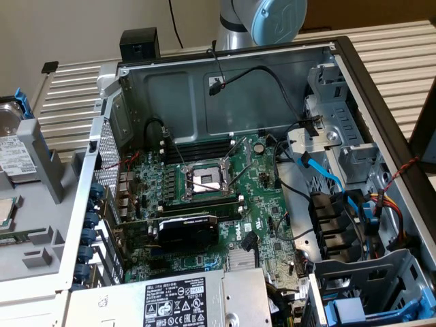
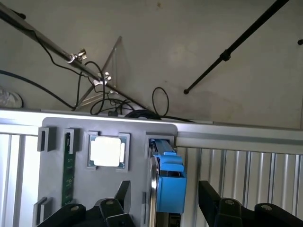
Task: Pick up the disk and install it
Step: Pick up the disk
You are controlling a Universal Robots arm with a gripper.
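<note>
Spread-open gripper (image 2: 164, 188), holding nothing: in the wrist view its two black fingers (image 2: 124, 191) stand well apart, one to each side of the disk (image 2: 169, 166), and no contact with it can be made out.

The disk stands on its thin edge in a slot of a grey parts holder (image 2: 56, 163). That holder rests on a slatted table, outside the open computer case (image 1: 225, 75). In the exterior view the holder (image 1: 42, 153) sits at the exterior view's left, with the disk (image 1: 8, 146) upright at its far side.

Judging by this, the pick-up step is in hand: the approach looks lined up, but the disk is not yet gripped or lifted, and nothing has been installed. A grasp here would call for the fingers to come down astride the narrow edge and close squarely on the two flat faces (a skewed grip could jam it in the slot).

Seen edge-on from the wrist, the disk shows a slim silver-grey metal rim beside a bright blue plastic rail. From outside, it shows a round silver patch, a white printed label and a blue rail.

A small square processor chip (image 2: 107, 151) lies flat in the holder nearby, apart from the disk.
</note>
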